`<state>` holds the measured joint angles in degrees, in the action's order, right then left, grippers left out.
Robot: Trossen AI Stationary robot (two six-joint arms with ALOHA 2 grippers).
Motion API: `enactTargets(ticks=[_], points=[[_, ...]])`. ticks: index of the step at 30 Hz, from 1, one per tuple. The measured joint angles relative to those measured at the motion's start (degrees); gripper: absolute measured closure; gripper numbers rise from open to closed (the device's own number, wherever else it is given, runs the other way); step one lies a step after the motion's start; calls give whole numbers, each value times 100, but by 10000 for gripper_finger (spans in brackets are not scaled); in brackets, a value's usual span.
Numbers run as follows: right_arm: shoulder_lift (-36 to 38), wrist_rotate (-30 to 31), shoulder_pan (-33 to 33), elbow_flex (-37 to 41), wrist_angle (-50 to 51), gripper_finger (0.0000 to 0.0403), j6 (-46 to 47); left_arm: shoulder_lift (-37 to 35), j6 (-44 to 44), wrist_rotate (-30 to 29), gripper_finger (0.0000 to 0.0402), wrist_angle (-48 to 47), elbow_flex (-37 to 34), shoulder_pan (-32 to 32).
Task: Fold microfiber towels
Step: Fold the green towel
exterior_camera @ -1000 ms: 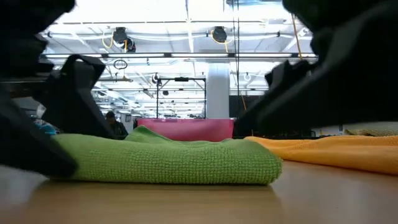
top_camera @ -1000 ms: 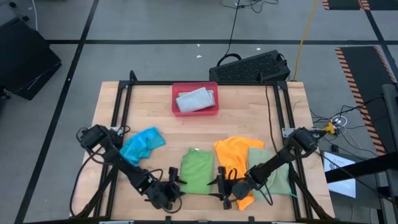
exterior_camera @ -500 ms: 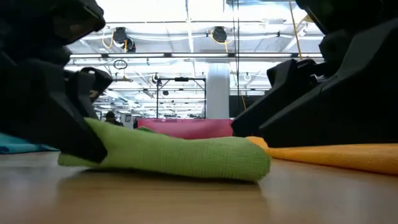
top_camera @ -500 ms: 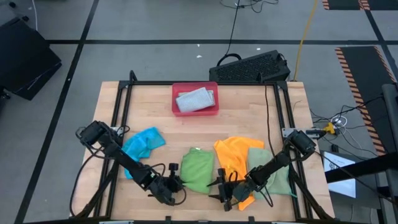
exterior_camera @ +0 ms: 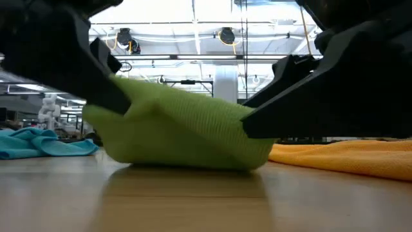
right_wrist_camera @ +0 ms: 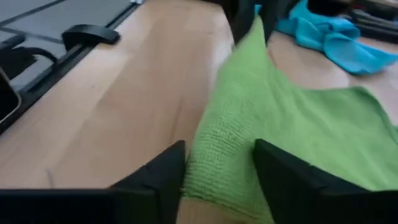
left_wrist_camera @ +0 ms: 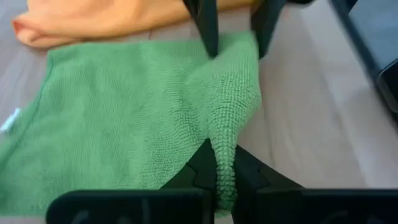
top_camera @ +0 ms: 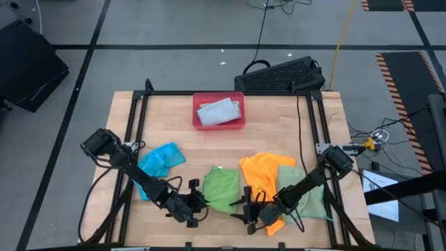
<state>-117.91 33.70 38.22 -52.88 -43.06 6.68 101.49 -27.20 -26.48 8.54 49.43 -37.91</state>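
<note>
A pink-red tray (top_camera: pixel 237 101) holding a folded grey towel (top_camera: pixel 219 111) sits at the far middle of the table (top_camera: pixel 279 132), well apart from both hands. A black case (top_camera: pixel 282 75) lies off the table's far edge. A crumpled blue towel (top_camera: pixel 160 161) lies just beside the left arm, behind the left hand (top_camera: pixel 196 207). An orange towel (top_camera: pixel 263 183) and a pale green towel (top_camera: pixel 306 188) lie under and beside the right arm, the orange one touching the far side of the right hand (top_camera: pixel 249 209).

The bright green towel (top_camera: pixel 221 189) lies between the two hands at the near middle of the table, its near edge lifted off the wood at both corners, as the low view shows.

The left hand is clenched on the towel's near left corner; in the left wrist view the cloth is pinched into a narrow ridge between its fingers (left_wrist_camera: pixel 202 168). The right hand is closing on the near right corner with its fingers (right_wrist_camera: pixel 280 163) still apart, the green cloth between them.
</note>
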Motion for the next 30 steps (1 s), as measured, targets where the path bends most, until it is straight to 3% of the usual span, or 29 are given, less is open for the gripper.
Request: enactTargets(ticks=[5, 8, 11, 15, 20, 25, 30], points=[[0, 41, 0, 0, -167, 333, 126, -41, -16, 304, 394, -31, 0, -2], [59, -391, -25, 0, -195, 388, 145, -41, -18, 690, 386, -20, 1, -20], [186, -815, -109, 0, -205, 388, 318, -41, -18, 840, 374, 9, 2, -48], [389, -861, -215, 0, -98, 382, 359, -41, 33, 1116, 381, 22, 2, -52], [792, -1694, -566, 0, 136, 398, 479, -344, 264, 1792, 395, -86, 7, -35], [840, -2612, -1015, 0, 210, 392, 920, -864, 272, 1634, 375, -924, 8, -34], [840, -2629, -1308, 1, 348, 389, 962, -1014, 279, 1324, 371, -1565, 4, 80]])
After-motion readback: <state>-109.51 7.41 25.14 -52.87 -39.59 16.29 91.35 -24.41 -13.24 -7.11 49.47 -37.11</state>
